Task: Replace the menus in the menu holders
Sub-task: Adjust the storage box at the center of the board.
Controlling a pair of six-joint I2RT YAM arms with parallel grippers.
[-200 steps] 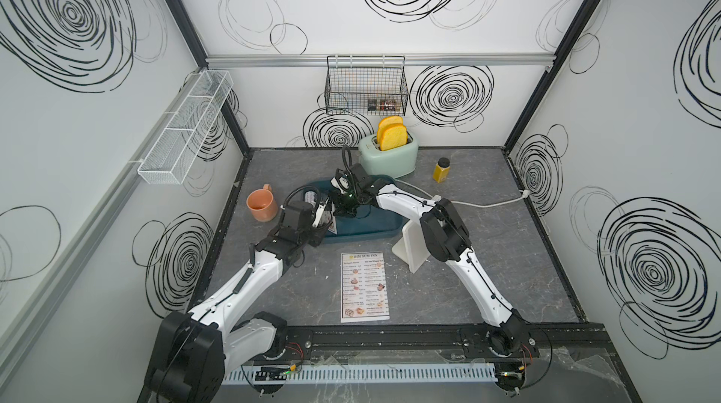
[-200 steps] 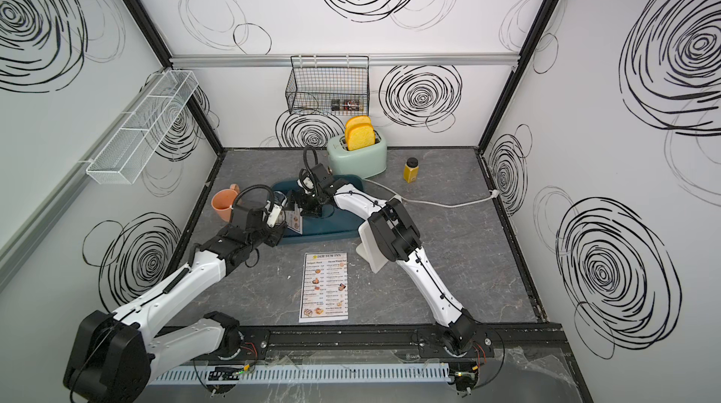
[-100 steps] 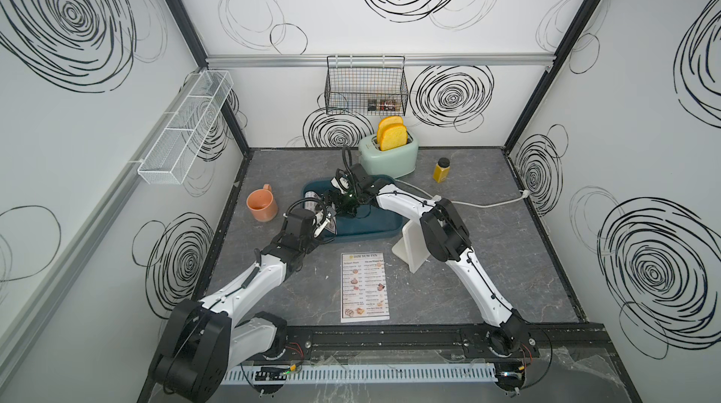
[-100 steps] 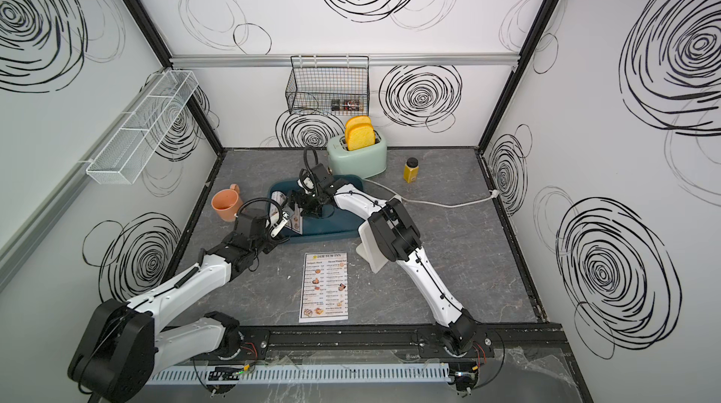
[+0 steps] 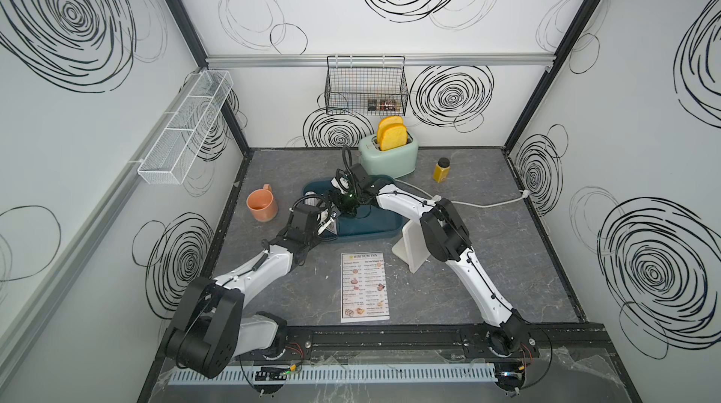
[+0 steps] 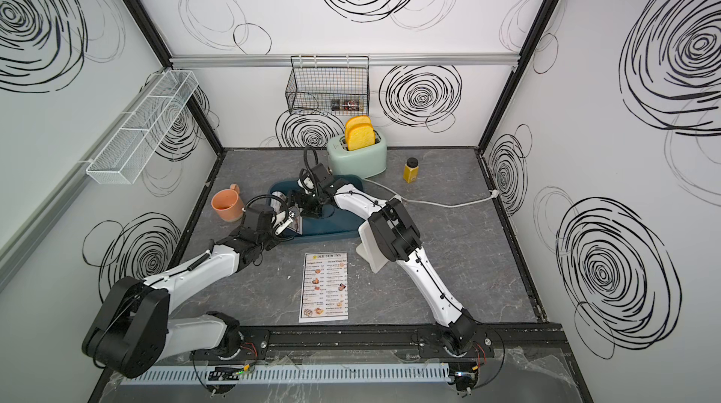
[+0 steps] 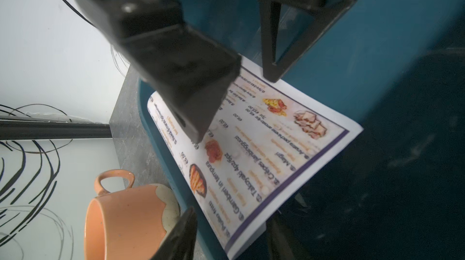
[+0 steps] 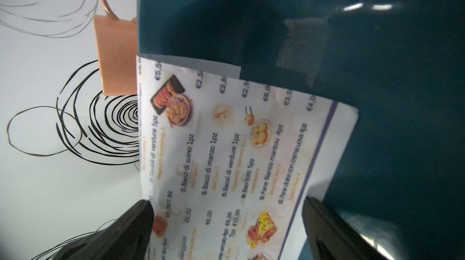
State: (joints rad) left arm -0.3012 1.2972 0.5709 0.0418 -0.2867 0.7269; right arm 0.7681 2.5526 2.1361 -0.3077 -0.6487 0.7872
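One menu (image 7: pixel 251 150) leans in the bin (image 5: pixel 370 227) at 11 o'clock, by the wide-open, empty right pincer (image 8: pixel 227 202). Whether the left pincer (image 5: pixel 327 222) grips it, I cannot tell. The second menu (image 5: pixel 364 288) lies at 6 o'clock. The holder (image 5: pixel 407 249) looks empty, so it is not yet filled.

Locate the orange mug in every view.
Top view: orange mug beside the teal bin's end.
Top view: orange mug, same spot.
Left wrist: orange mug just outside the bin's rim.
Right wrist: orange mug partly behind the bin's wall.
Shared landmark: the teal bin.
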